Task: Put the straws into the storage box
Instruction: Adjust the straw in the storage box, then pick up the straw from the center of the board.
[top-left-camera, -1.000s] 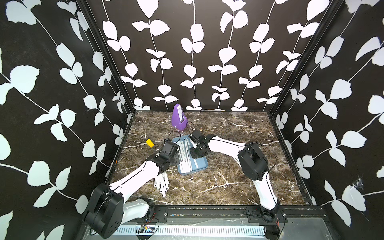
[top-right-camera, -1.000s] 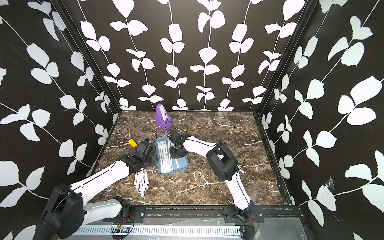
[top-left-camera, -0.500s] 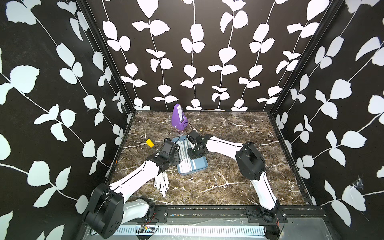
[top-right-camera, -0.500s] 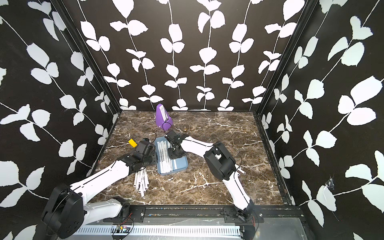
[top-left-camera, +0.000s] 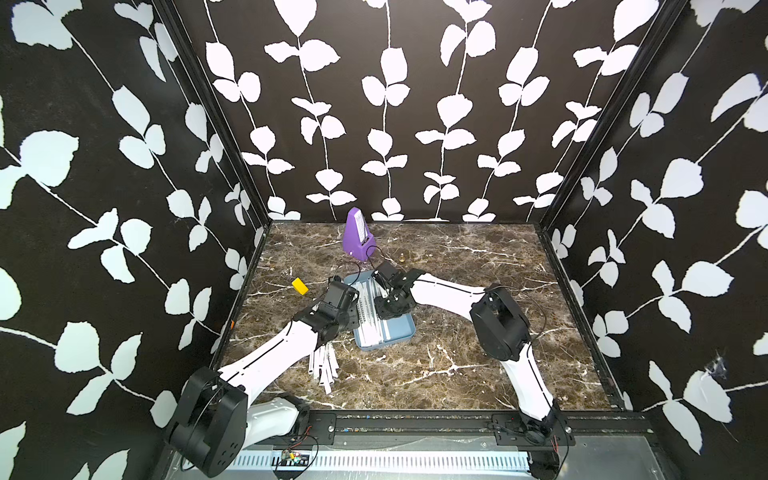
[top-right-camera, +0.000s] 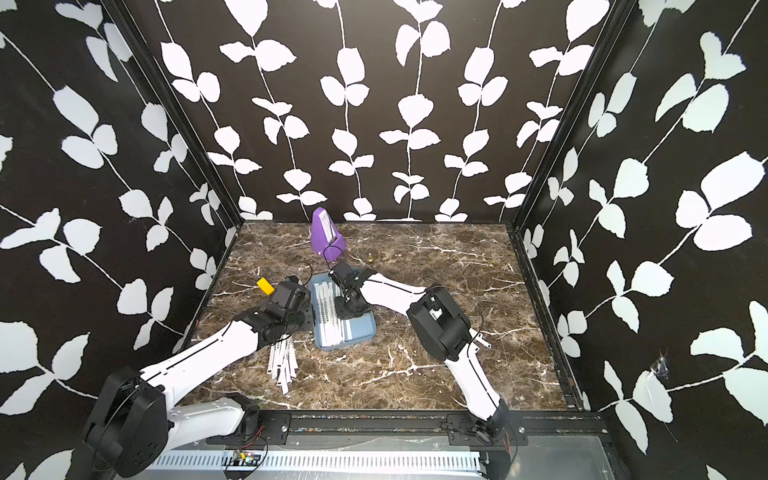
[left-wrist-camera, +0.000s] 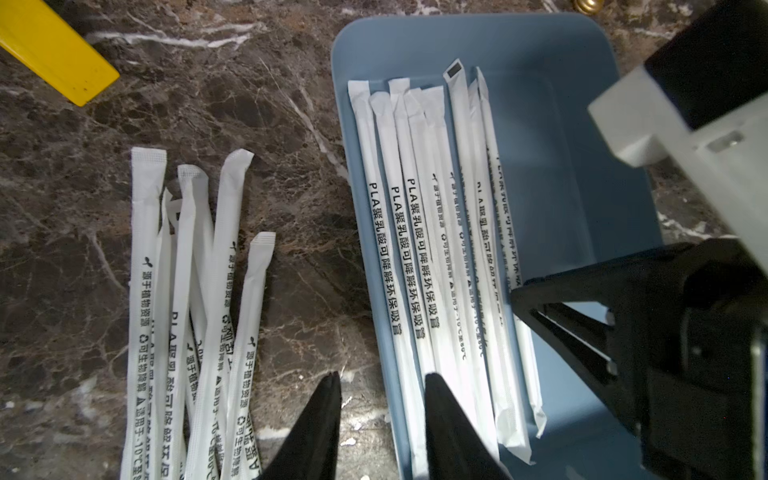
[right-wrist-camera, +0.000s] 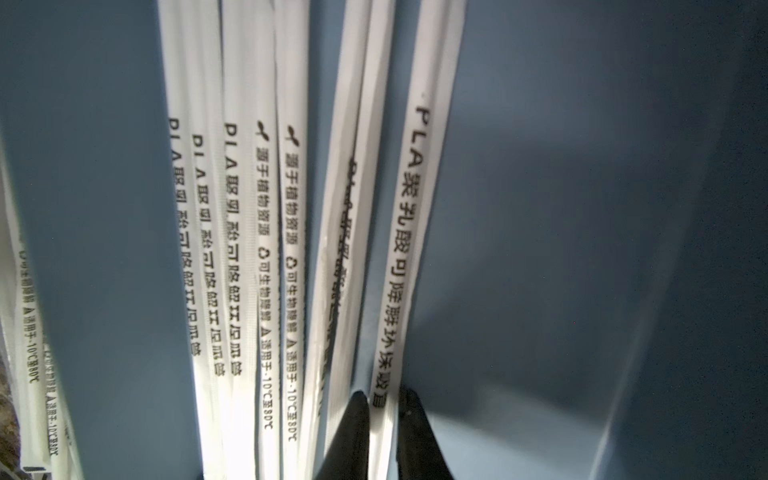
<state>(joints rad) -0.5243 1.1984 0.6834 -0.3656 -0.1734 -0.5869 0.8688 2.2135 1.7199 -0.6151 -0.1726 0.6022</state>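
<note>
Straws (left-wrist-camera: 415, 232) lay lengthwise in blue storage box (left-wrist-camera: 582, 166), w/ a loose pile (left-wrist-camera: 183, 291) on marble table (left-wrist-camera: 270, 104) just beside it. R gripper (right-wrist-camera: 384, 415), inside box, was pinched on one straw (right-wrist-camera: 407, 228). L gripper (left-wrist-camera: 382, 386) hung w/ tips apart, straddling one long wall of box, holding nothing.

A purple pyramid-shaped metronome (top-left-camera: 358, 235) stands upright near the back of the brown marble counter (top-left-camera: 457, 332). A small brass-coloured object (top-left-camera: 402, 258) sits near it, not touching. A yellow block (top-left-camera: 300, 286) lies toward the left wall. Black walls (top-left-camera: 395, 104) printed with white leafy vines enclose three sides.
</note>
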